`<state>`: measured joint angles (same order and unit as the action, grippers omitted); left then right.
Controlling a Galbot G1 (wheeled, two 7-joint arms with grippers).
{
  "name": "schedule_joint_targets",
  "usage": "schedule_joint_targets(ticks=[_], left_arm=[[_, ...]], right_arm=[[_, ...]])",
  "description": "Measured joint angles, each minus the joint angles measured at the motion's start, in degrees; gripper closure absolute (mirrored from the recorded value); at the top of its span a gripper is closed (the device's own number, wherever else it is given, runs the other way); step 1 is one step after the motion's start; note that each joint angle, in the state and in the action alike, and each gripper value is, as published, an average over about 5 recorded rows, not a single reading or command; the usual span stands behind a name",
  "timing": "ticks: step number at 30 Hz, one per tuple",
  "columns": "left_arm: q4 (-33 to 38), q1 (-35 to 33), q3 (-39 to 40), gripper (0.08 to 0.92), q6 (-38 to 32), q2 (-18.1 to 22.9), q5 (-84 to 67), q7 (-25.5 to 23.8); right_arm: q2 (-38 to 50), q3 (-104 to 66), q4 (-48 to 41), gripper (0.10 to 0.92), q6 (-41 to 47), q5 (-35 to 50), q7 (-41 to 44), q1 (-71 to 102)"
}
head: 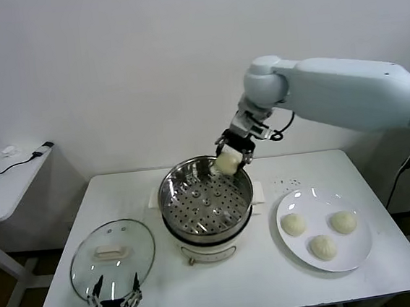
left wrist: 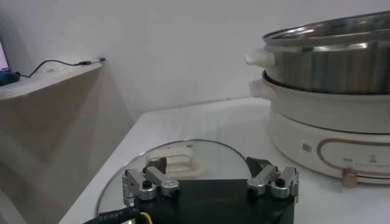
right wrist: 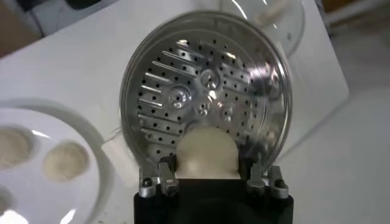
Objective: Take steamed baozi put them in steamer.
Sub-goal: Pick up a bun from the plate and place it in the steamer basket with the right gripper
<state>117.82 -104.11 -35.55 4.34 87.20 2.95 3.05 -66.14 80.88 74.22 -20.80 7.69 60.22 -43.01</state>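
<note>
- Nearest, the left gripper [head: 114,300] waits at the table's [head: 225,289] front edge with fingers spread, holding nothing, above the round glass lid [head: 112,258].
- On the smooth white plate [head: 360,251], three soft, domed, cream buns [head: 323,246] remain to be moved.
- The steamer [head: 206,205], shiny steel with a perforated tray, holds no bun yet.
- Farthest, the right gripper [head: 229,158] pinches the fourth bun [right wrist: 207,152] just above the steamer's back rim; I judge the first placement under way.

White right arm [head: 351,88], black cable, silver-black pincer [head: 232,151].
</note>
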Motion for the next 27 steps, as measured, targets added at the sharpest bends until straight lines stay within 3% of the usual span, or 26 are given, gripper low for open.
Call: schedule_joint_targets(ticks=[15, 27], left_arm=[[0.04, -0.16, 0.89, 0.177, -0.41, 0.15, 0.75, 0.25], [0.26, 0.05, 0.54, 0.177, -0.5, -0.1, 0.32, 0.29]], right_arm=[[-9.34, -3.27, -15.47, 0.372, -14.45, -14.0, -4.65, 10.73], [-15.47, -5.53, -27.99, 0.371, -20.25, -19.07, -6.25, 16.04]])
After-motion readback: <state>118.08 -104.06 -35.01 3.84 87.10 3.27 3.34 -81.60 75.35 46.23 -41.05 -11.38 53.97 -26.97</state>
